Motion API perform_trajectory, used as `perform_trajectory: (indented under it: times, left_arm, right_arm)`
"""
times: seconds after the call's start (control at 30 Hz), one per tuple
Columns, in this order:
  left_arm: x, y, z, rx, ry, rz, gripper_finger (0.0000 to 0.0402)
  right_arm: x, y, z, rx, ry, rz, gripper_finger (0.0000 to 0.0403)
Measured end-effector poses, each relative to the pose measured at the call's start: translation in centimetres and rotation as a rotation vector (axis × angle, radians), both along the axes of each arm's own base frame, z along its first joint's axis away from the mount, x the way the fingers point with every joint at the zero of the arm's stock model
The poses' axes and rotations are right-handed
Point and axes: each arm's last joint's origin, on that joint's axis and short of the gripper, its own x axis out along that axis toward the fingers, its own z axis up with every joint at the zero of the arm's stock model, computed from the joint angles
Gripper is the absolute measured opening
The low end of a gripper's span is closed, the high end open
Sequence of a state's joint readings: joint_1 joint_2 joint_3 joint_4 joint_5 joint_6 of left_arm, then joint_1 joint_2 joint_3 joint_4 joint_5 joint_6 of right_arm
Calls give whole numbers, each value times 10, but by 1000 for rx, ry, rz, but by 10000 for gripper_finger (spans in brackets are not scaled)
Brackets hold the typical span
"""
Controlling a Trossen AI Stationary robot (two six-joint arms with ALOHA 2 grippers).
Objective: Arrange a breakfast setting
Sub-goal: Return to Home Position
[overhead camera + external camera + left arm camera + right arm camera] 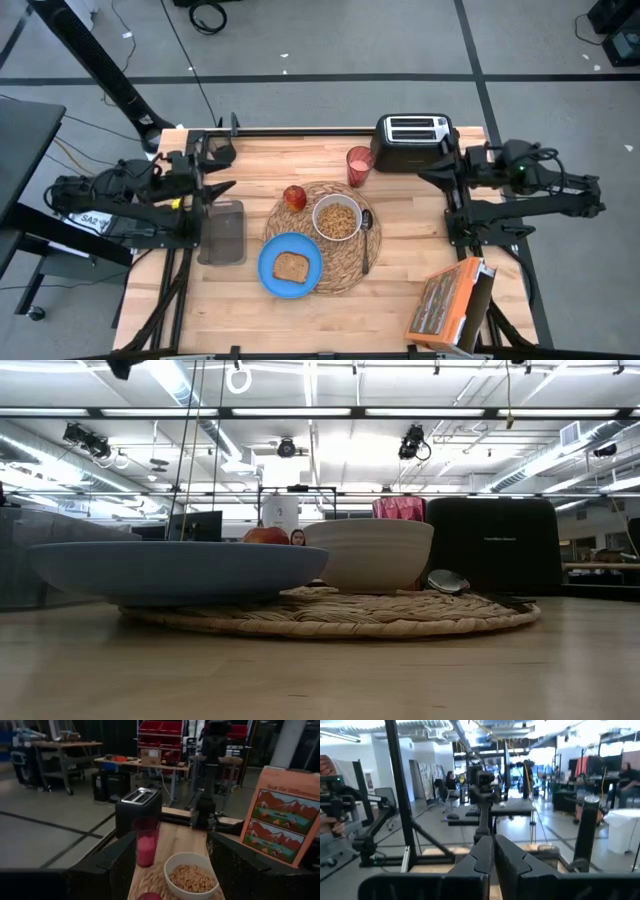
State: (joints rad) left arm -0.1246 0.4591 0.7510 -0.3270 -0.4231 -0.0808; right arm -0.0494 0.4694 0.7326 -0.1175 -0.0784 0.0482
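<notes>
A round woven placemat (335,268) lies mid-table. On it rest a blue plate (272,272) bearing a toast slice (291,266), a white bowl (337,217) filled with cereal, a red apple (294,197) and a dark spoon (366,235). A pink cup (360,165) stands on the table just beyond the mat. My left gripper (222,170) is held open at the table's left side, pointing level toward the setting with nothing between its fingers (112,862). My right gripper (427,172) is shut and empty at the table's right side (492,857).
A black toaster (413,140) stands at the far edge beside the cup. An orange cereal box (450,305) stands at the near right corner. A clear grey container (222,232) sits left of the mat. Bare wood lies near the front edge.
</notes>
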Motion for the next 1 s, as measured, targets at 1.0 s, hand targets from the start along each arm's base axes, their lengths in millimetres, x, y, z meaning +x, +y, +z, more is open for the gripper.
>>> perform_trajectory:
  times: [1.0]
  left_arm:
    - [-4,-1,-160,42,-73,-76,243]
  right_arm:
    - [-5,-6,-176,142,-40,-167,30]
